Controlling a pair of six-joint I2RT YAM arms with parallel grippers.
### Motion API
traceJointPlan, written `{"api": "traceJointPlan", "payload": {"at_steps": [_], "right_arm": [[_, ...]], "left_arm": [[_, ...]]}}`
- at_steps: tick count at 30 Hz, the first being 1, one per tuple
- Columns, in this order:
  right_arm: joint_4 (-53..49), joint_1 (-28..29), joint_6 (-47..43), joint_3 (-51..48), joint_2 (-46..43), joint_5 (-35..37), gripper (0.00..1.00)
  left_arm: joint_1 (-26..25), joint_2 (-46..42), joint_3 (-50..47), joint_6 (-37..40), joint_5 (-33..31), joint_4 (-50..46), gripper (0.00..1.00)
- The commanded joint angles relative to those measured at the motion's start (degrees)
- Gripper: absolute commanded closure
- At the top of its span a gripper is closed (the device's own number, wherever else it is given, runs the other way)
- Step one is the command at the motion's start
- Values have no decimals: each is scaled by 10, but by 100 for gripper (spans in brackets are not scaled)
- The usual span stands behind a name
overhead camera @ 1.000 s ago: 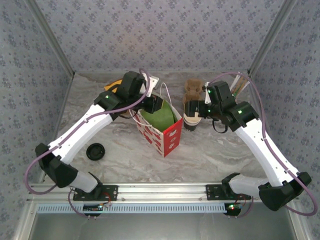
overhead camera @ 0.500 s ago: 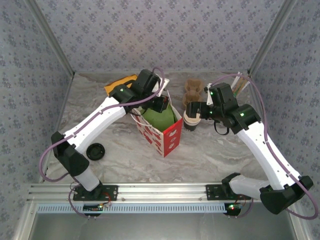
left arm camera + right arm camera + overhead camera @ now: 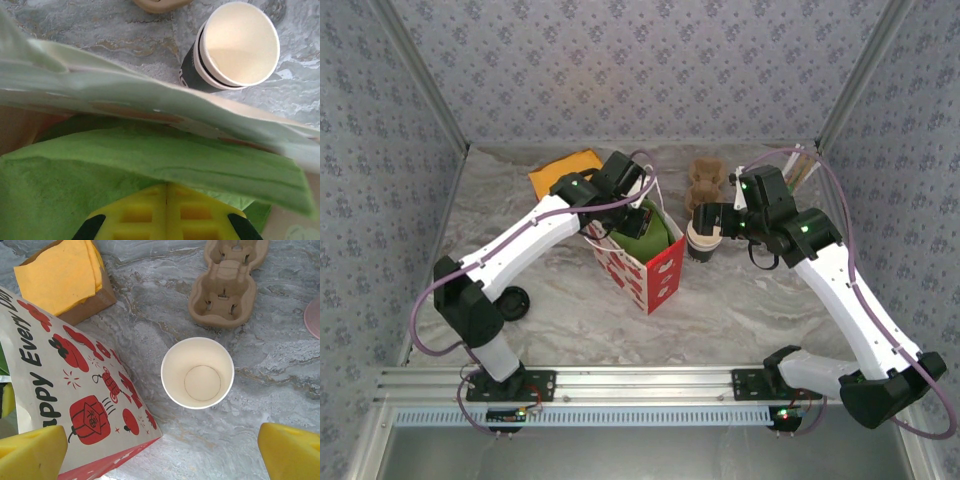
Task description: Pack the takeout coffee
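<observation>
Marble tabletop [image 3: 740, 300], and we see the takeout coffee [image 3: 197, 372] standing upright and lidless, just beside the paper bag [image 3: 75, 390], at its 3 o'clock. The right gripper [image 3: 160, 452] hangs above with its fingers spread wide, the cup toward 12 o'clock between them, untouched. The left gripper [image 3: 166, 215] sits clenched in the bag's mouth; whether it pinches paper, we cannot tell.

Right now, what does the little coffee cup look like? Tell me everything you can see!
The coffee cup is a small round paper cup with a white rim, a cream inside and a dark sleeve. It has no lid and looks empty. It stands upright on the marble table, just right of the red-and-white bag without touching it. The open right pincer hangs over it, not gripping.
</observation>
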Motion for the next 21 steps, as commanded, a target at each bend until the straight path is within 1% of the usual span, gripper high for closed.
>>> {"api": "traceJointPlan", "payload": {"at_steps": [1,8,9,10,13,16,19,21], "right_arm": [[1,-3,3,-3,-7,-4,0],[2,-4,4,-5,-8,-6,0],[1,-4,4,-5,-8,-6,0],[1,-4,5,-5,-8,-6,0],[1,-4,4,-5,-9,-6,0],[0,-4,6,-5,-11,-6,0],[-2,-4,5,-5,-12,-6,0],[-4,-4,6,-4,-13,-5,0]], "left_arm": [[-3,-14,24,6,-4,-11,98],[-2,-31,67,1,-8,-11,97],[-1,-34,72,-1,-12,-11,94],[-1,-34,78,-1,-16,-8,87],[0,-35,96,-2,-20,-4,79],[1,-32,109,-2,-21,3,65],[3,-21,118,-1,-20,1,65],[4,-12,118,2,-21,-7,68]]}}
